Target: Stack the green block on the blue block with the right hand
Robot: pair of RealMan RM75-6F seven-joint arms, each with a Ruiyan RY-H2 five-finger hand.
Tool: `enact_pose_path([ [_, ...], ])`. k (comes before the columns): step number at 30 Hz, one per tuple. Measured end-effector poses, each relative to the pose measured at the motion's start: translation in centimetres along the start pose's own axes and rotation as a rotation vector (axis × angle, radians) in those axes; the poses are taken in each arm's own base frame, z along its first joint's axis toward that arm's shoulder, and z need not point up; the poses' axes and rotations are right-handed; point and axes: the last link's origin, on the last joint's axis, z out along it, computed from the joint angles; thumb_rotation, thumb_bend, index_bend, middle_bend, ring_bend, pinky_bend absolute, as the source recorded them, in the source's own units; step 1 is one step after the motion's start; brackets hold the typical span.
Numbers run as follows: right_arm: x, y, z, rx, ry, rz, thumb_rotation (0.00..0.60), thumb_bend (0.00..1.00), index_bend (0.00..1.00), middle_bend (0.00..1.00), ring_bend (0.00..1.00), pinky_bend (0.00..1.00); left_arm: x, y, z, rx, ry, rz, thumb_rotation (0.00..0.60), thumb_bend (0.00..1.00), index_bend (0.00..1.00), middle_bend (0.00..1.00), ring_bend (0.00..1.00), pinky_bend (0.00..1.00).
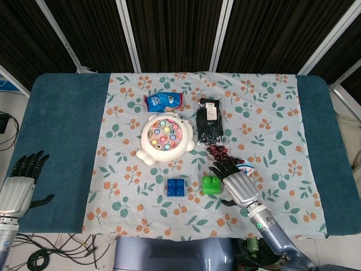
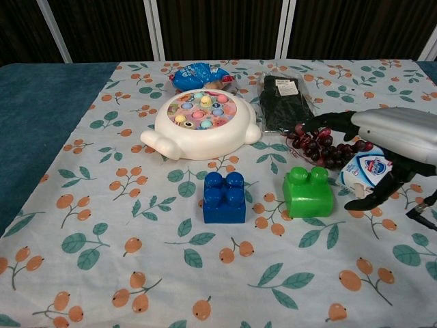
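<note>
Near the table's front edge, green block (image 1: 211,184) sits on the floral cloth (image 1: 271,113), just right of blue block (image 1: 176,187), apart. My right hand (image 1: 237,183) is closing on the grapes beside green. Left hand (image 1: 20,183) open over the front-left corner.

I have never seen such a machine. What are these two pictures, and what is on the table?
This is a robot with two arms, each ending in a mechanical hand. One camera looks down from its head, the other forward from its chest. The right hand is closing on the grapes beside the green block. The left hand waits open at the table's edge. On the flowered cloth also lie the blue block, a white toy, a small carton, a black packet and a blue packet.
</note>
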Motion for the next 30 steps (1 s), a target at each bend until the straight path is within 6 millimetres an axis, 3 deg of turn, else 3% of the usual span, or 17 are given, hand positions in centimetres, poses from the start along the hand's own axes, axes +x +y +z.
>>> enact_pose_path([
  [10, -1.2, -0.6, 2.1, -0.021, -0.009, -0.003, 0.6, 0.16, 0.27, 0.24, 0.22, 0.29, 0.1, -0.1, 0.1, -0.003, -0.01, -0.024, 0.6, 0.07, 0.0, 0.0, 0.0, 0.03],
  [23, -2.8, -0.3, 2.8, -0.048, -0.052, -0.013, 0.6, 0.19, 0.31, 0.29, 0.29, 0.34, 0.2, -0.1, 0.2, -0.001, -0.019, -0.048, 0.6, 0.07, 0.0, 0.0, 0.0, 0.03],
  [30, -3.2, -0.2, 3.1, -0.059, -0.08, -0.015, 0.6, 0.26, 0.31, 0.29, 0.29, 0.34, 0.2, -0.1, 0.2, 0.002, -0.023, -0.056, 0.6, 0.07, 0.0, 0.0, 0.0, 0.03],
])
